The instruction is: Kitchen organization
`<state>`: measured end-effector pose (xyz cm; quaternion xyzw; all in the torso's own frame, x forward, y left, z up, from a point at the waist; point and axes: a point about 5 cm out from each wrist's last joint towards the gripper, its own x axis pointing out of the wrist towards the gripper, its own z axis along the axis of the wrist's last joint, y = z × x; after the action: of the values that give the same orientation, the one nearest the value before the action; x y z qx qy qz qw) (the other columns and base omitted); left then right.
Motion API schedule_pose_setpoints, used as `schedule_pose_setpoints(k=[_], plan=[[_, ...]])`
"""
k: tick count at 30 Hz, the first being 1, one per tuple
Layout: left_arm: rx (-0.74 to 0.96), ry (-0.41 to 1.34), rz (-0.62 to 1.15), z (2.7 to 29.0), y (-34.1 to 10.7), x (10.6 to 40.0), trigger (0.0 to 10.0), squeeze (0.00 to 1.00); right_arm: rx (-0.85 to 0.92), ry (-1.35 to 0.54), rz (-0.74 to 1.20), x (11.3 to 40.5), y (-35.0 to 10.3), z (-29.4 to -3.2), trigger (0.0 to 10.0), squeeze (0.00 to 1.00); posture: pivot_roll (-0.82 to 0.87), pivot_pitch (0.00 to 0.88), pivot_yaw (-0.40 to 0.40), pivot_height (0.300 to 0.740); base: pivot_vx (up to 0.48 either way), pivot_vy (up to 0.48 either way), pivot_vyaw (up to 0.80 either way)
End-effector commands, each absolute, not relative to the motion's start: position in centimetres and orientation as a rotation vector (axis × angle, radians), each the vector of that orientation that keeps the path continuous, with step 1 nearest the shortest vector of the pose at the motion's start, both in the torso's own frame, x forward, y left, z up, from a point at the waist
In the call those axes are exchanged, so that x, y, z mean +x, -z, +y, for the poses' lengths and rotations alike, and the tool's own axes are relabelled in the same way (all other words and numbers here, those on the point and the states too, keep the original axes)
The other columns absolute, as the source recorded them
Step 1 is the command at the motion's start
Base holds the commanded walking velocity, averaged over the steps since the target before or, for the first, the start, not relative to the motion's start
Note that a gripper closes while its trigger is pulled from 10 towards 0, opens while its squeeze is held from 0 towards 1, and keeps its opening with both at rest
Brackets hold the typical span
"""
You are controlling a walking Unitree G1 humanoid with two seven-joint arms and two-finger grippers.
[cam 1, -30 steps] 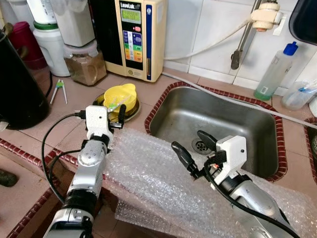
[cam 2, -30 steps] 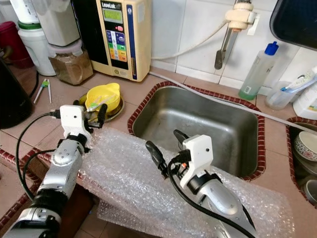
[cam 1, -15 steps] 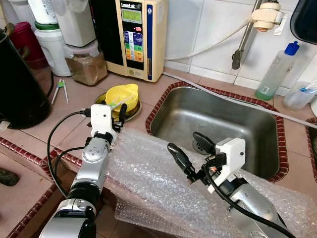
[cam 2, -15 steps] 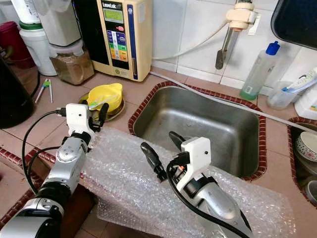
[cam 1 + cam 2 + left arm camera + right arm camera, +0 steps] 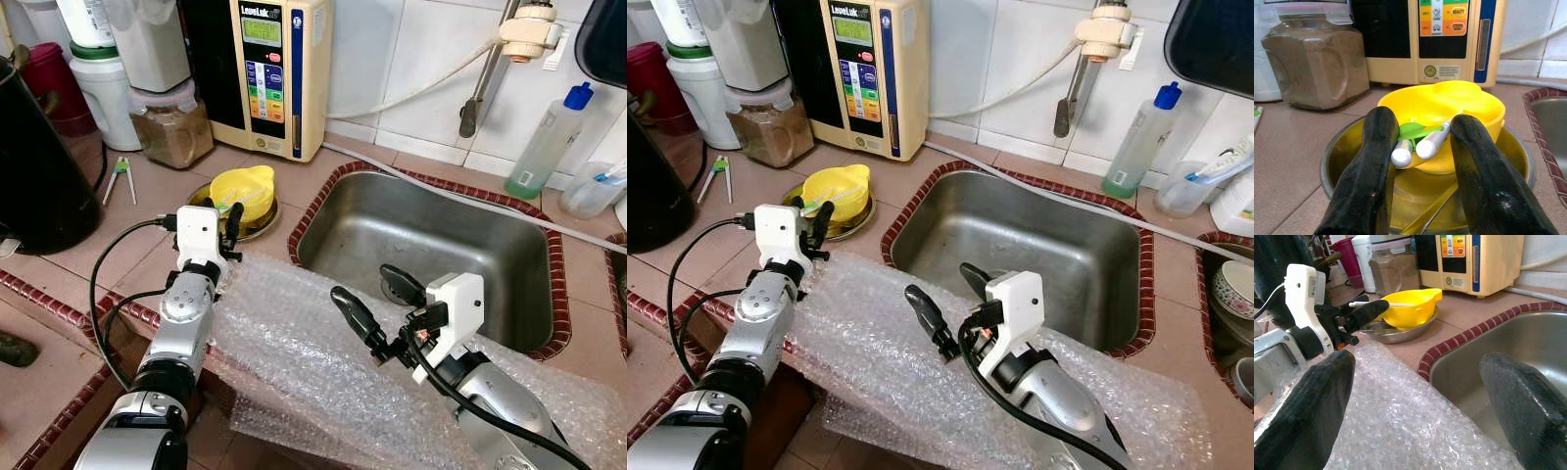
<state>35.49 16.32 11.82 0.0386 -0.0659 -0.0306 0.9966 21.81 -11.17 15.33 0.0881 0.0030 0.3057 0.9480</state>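
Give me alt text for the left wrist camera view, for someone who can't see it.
The left gripper reaches with its two black fingers open toward a yellow bowl sitting in a metal dish, with two white utensil handles poking out between the fingers. Behind stand a jar of brown powder and a cream water machine.

Bubble wrap (image 5: 323, 372) cut off below
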Motion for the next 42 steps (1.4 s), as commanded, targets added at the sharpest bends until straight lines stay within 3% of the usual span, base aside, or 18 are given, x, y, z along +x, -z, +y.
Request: schedule_pose_setpoints(k=[1,21,32,42], plan=[[0.085,0.052,-0.129,16.7,-11.6,35.3,0.0,0.0,0.182,-0.631,-0.002,21.8,-15.6,-11.3,10.0,0.0,-0.1,0.025,0.011,0.74,0.0,0.0,0.0],[0.096,0.036,-0.158,16.8,-11.5,34.7,0.0,0.0,0.175,-0.62,0.0,22.3,-15.3,-11.5,10.0,0.0,-0.07,0.022,0.001,0.74,0.0,0.0,0.0],[0.243,0.024,-0.365,16.9,-14.7,33.8,0.0,0.0,0.16,-0.592,-0.01,22.8,-15.2,-11.6,10.0,0.0,-0.06,0.016,0.0,0.74,0.0,0.0,0.0],[0.306,0.227,-0.509,13.7,-16.9,32.5,0.7,0.0,0.125,-0.537,-0.078,25.4,-16.5,-12.4,10.0,0.0,-0.06,0.013,-0.008,0.74,0.0,0.0,0.0]])
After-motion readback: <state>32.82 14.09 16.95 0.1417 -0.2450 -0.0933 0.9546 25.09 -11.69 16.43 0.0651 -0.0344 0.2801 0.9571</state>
